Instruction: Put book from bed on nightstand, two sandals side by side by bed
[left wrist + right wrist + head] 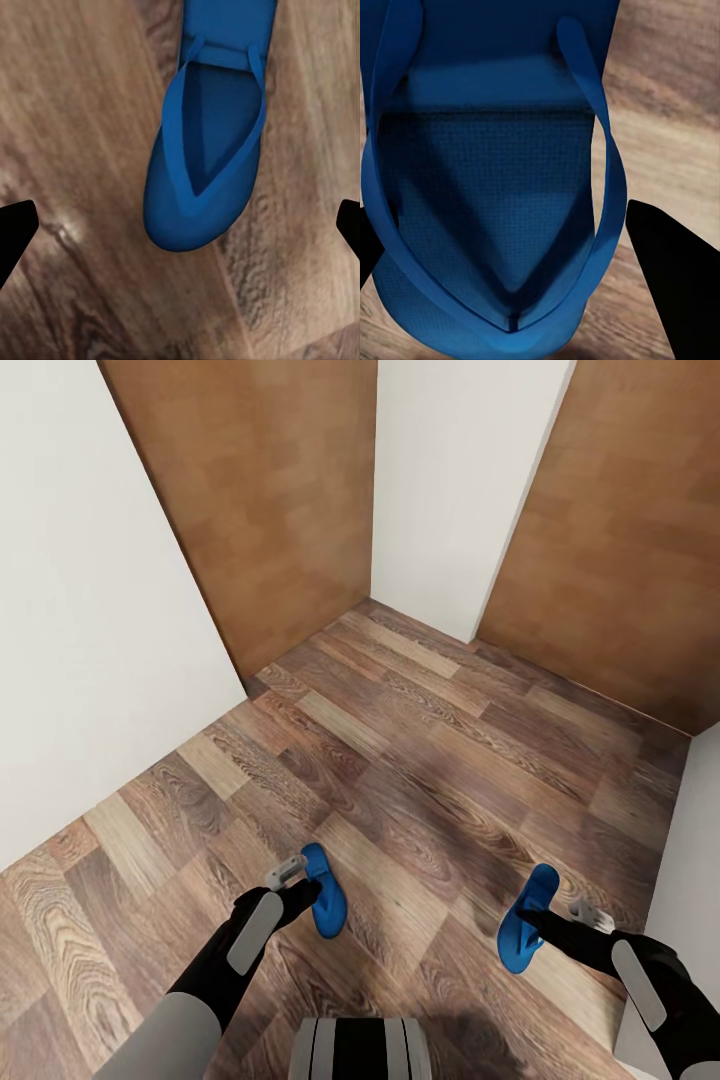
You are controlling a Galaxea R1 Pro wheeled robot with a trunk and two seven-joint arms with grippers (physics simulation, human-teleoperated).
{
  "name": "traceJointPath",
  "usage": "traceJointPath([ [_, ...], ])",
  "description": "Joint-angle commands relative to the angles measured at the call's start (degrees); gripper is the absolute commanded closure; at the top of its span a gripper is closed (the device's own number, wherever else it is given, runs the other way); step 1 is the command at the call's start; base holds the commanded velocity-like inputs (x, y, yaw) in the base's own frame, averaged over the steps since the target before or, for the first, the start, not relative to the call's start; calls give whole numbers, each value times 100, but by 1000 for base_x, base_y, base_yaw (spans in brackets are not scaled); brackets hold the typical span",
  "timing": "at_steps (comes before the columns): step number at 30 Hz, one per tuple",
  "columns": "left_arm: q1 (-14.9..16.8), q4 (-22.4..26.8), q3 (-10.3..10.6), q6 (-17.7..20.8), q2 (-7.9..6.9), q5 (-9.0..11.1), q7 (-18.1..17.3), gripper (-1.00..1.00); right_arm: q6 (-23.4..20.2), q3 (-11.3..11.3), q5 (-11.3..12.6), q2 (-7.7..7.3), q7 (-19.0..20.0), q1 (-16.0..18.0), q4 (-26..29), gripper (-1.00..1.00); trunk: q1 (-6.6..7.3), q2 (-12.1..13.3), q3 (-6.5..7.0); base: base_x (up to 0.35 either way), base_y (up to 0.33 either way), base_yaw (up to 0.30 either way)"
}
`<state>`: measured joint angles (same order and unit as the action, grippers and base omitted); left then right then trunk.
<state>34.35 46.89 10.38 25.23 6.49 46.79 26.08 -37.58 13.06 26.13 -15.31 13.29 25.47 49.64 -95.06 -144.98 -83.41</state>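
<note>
showing both arms reaching low to the wood-plank floor (420, 760): left gripper (292, 873) spread wide above one bright blue flip-flop sandal (327, 902), ungrasped; right gripper (560, 916) holding the other blue sandal (525, 930) up off the floor. sandals well apart, pairing not yet done.

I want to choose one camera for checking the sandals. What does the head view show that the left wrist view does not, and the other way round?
Head view alone: both sandals, left and right, apart, the left lying on the floor, the right held up off it, both arms, the white walls and brown doors. Left wrist view alone: the toe strap and ribbed footbed up close, between the wide-set fingertips. Both share the left sandal and the wood floor.
</note>
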Motion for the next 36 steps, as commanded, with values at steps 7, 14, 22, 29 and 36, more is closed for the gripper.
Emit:
traceJointPath([
  [7, 2, 13, 26, -2, -14, 52, 52, -100, -31, 14, -2, 2, 17, 2, 2, 100, 1, -2, -4, 6, 0, 0],
  [14, 2, 13, 33, 0, -23, 50, 55, -100, -31, 13, -2, 2, 17, 2, 3, 100, 1, -2, -4, 95, 0, 0],
  [22, 2, 13, 34, 0, -32, 50, 53, -100, -30, 12, -4, 2, 16, 2, 2, 100, 1, -2, -4, 113, 0, 0],
  [29, 2, 13, 34, 3, -29, 63, 22, -100, -30, 12, -9, 9, 10, 2, 2, 100, 1, -2, -4, 87, 0, 0],
  [36, 2, 13, 34, 16, -3, 92, -38, -100, -30, 12, -9, 10, 8, 2, 2, 100, 1, -2, -4, 21, 0, 0],
])
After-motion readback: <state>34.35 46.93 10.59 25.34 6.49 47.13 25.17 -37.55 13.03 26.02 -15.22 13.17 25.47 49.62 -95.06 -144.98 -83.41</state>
